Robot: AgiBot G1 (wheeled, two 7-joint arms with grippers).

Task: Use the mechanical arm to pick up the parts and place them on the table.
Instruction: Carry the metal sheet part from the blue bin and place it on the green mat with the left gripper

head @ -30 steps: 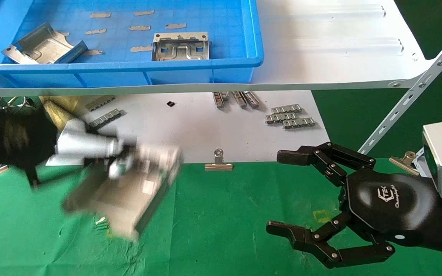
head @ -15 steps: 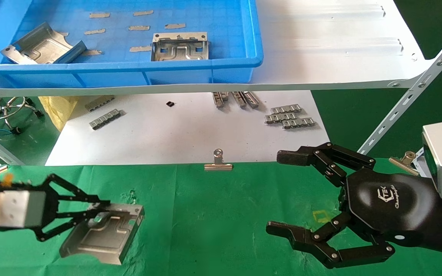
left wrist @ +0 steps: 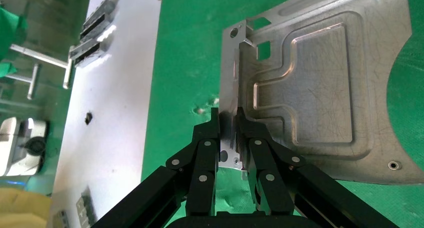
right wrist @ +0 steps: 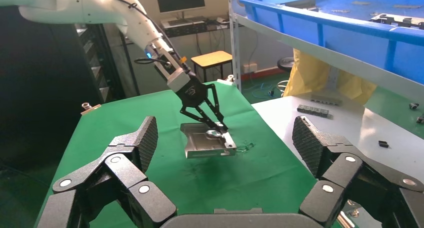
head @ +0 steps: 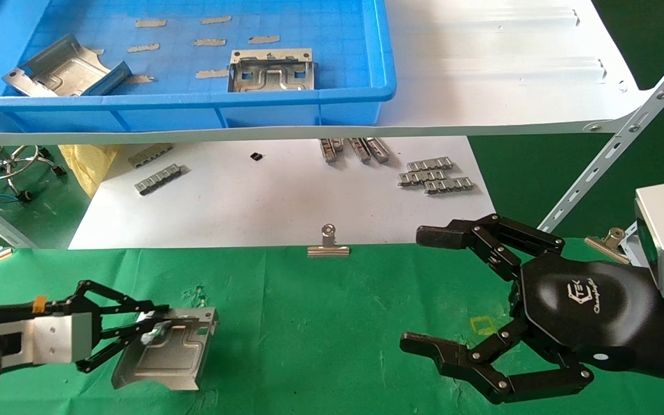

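Observation:
My left gripper [head: 156, 328] is shut on the edge tab of a silvery stamped metal part [head: 165, 354] at the front left of the green table [head: 320, 323]. In the left wrist view its fingertips [left wrist: 216, 119] pinch the bent tab of the part [left wrist: 320, 92]. The right wrist view shows the part [right wrist: 202, 144] just above the cloth, with a shadow under it. My right gripper [head: 424, 291] is open and empty over the table's right side. Two more parts, one [head: 271, 72] and another [head: 61, 69], lie in the blue bin [head: 384, 86].
The blue bin stands on a white metal shelf [head: 482, 86] with a slanted brace [head: 614, 150] at the right. A white sheet [head: 280, 196] beyond the cloth carries small ridged strips [head: 436, 176]. A binder clip [head: 328, 246] sits at the cloth's far edge.
My left gripper has carried the part down and leftward, to just above the front left of the table. The right arm has not moved.

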